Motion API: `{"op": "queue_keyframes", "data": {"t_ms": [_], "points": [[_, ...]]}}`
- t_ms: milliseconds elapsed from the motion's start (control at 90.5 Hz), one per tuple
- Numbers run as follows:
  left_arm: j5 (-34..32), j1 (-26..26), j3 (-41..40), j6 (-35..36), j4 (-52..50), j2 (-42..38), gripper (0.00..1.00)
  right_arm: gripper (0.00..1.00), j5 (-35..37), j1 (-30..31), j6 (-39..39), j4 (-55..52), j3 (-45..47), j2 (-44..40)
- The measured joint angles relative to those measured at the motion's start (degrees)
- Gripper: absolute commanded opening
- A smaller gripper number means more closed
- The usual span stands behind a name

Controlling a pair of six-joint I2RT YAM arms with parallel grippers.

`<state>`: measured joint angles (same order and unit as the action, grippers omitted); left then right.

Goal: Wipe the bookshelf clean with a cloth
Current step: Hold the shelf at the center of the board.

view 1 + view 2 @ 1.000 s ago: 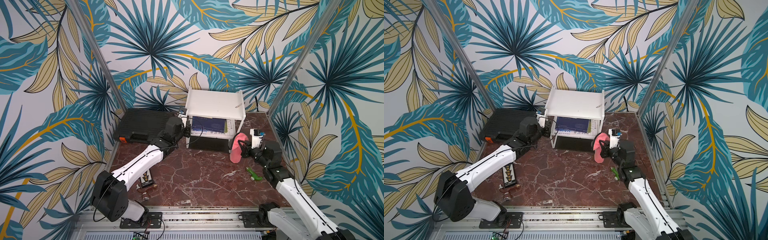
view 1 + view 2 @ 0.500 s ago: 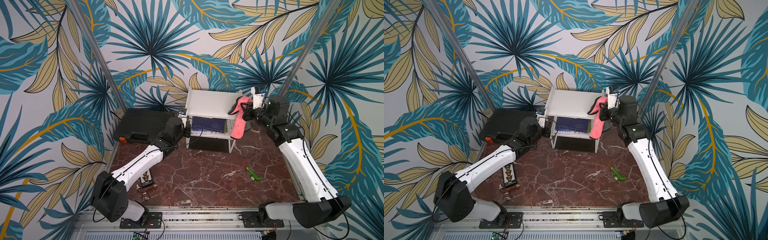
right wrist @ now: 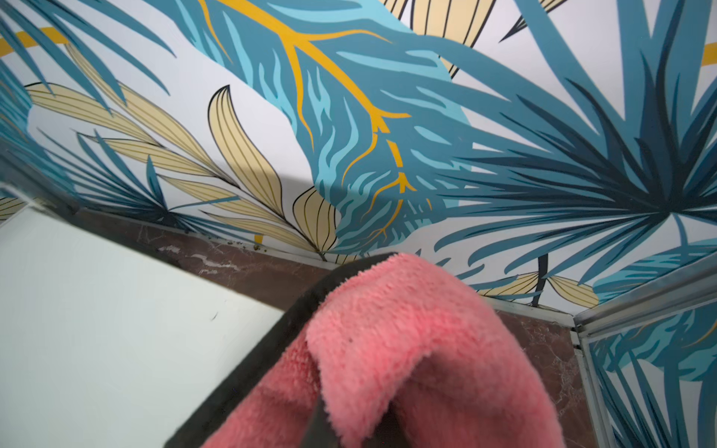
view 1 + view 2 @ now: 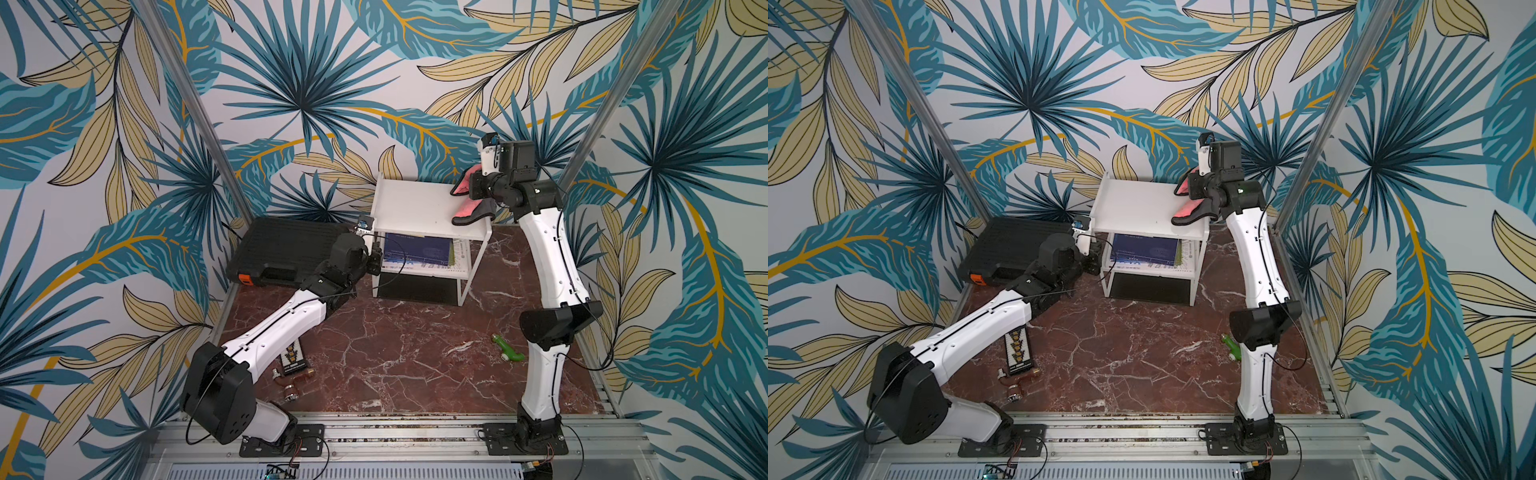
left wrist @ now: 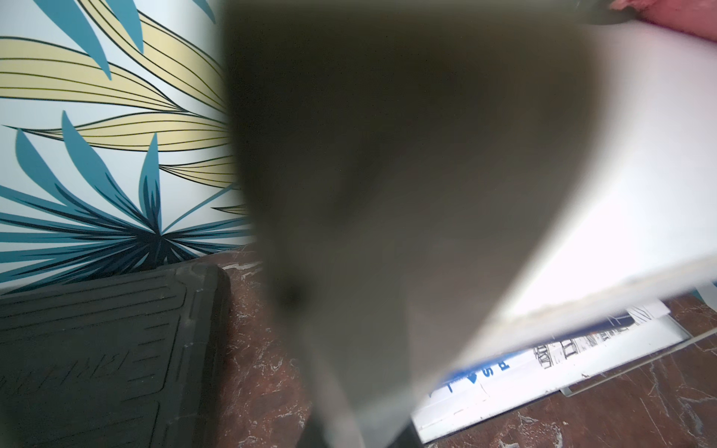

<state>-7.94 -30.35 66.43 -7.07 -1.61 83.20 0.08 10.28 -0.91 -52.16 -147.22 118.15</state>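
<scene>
The bookshelf (image 4: 415,203) (image 4: 1142,203), a small white two-tier rack, stands at the back of the marble floor in both top views. The pink cloth (image 4: 467,210) (image 4: 1187,210) with its dark edging droops onto the right end of the top board. My right gripper (image 4: 473,189) (image 4: 1192,189) hangs just above that end, shut on the cloth. In the right wrist view the cloth (image 3: 407,349) covers the jaws beside the white board (image 3: 97,329). My left gripper (image 4: 376,259) (image 4: 1094,262) is shut on the rack's left front rod. The left wrist view shows the blurred rack (image 5: 640,194) very close.
A black ribbed case (image 4: 286,253) (image 5: 97,349) lies left of the rack, close behind my left arm. A blue and white booklet (image 4: 417,251) (image 5: 543,368) lies on the lower board. A green toy (image 4: 509,349) and a small card with brown bits (image 4: 295,361) lie on the floor.
My right arm has risen from beside the rack, carrying the cloth up and back onto the top board's right end. The left arm has not moved.
</scene>
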Motion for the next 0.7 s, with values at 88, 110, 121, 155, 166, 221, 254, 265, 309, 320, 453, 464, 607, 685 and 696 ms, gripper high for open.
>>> {"op": "queue_keyframes", "data": {"t_ms": [88,110,121,155,166,221,254,265,309,320,453,464,607,685,696], "points": [[0.0,0.0,0.0,0.0,0.0,0.0,0.0,0.0,-2.2,0.0,0.1,2.3,12.0,-8.2],[0.0,0.0,0.0,0.0,0.0,0.0,0.0,0.0,-2.8,0.0,0.1,3.9,16.5,-11.1],[0.0,0.0,0.0,0.0,0.0,0.0,0.0,0.0,-3.1,0.0,0.1,4.7,18.5,-12.5],[0.0,0.0,0.0,0.1,0.0,0.0,0.0,0.0,-3.7,0.1,0.3,7.2,24.4,-16.5],[0.0,0.0,0.0,0.1,0.0,0.0,0.0,0.0,-4.1,0.2,0.3,8.4,26.8,-18.1],[0.0,-0.1,0.0,0.2,0.0,0.0,0.0,0.0,-4.7,0.3,0.7,11.5,34.2,-23.5],[-0.1,-0.1,0.0,0.2,0.0,0.0,0.0,0.0,-5.0,0.3,0.9,13.0,36.9,-25.5],[-0.1,-0.1,0.0,0.2,0.0,0.0,0.0,0.0,-5.1,0.3,1.0,13.4,37.6,-26.0],[-0.2,-0.1,0.0,0.2,-0.1,0.0,0.0,0.0,-5.3,0.3,1.2,14.5,38.7,-26.7],[-0.2,-0.1,0.0,0.2,-0.1,0.0,0.0,0.0,-5.4,0.3,1.3,14.6,38.6,-26.6],[-0.7,-0.1,0.0,-0.2,-0.2,0.0,0.0,0.0,-4.7,0.1,1.6,14.3,28.8,-17.3],[-0.7,-0.1,0.0,-0.2,-0.2,0.0,0.0,0.0,-4.4,0.1,1.6,13.8,26.6,-15.4],[-0.6,-0.1,0.1,-0.2,-0.2,0.0,0.0,0.0,-3.3,-0.7,2.9,11.5,5.8,0.4],[-0.6,-0.2,0.1,-0.2,-0.2,0.0,0.0,0.0,-4.7,-1.3,4.2,9.2,-0.1,3.7],[-0.6,-0.2,0.1,-0.2,-0.2,0.0,0.0,0.0,-4.9,-1.4,4.3,8.9,-0.6,3.8]]}}
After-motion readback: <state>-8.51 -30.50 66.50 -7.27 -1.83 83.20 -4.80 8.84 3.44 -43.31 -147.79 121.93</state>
